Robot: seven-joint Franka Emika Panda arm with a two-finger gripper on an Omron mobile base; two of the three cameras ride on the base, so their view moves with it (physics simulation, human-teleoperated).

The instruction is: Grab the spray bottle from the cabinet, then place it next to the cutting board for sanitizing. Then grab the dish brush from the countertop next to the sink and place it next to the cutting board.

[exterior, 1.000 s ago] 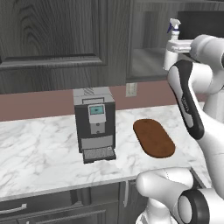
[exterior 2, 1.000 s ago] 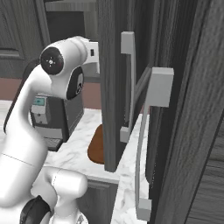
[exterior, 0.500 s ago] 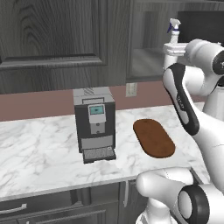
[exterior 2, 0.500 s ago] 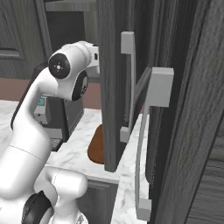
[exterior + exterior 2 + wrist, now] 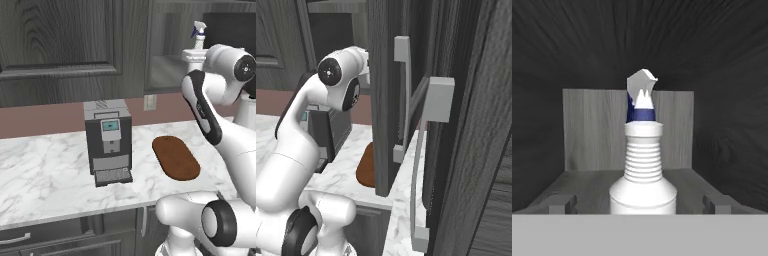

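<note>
One spray bottle [image 5: 643,170] stood upright on the grey inner shelf of the cabinet [image 5: 587,130], seen head-on in the hand view with its blue-and-white trigger head uppermost. The gripper [image 5: 641,209] was aligned with the bottle body; its two fingertips [image 5: 558,204] stood wide apart, one on either side of the bottle and clear of it, so nothing was clamped. In the left base view the bottle [image 5: 198,36] showed at the upper right, just above and behind the raised white arm [image 5: 210,100]. The cutting board [image 5: 175,157] lay flat on the countertop [image 5: 45,175], to the right of the coffee machine [image 5: 108,141] and apart from it. In the right base view an open cabinet door [image 5: 387,100] with a pale handle hid most of the board [image 5: 366,171]
</note>
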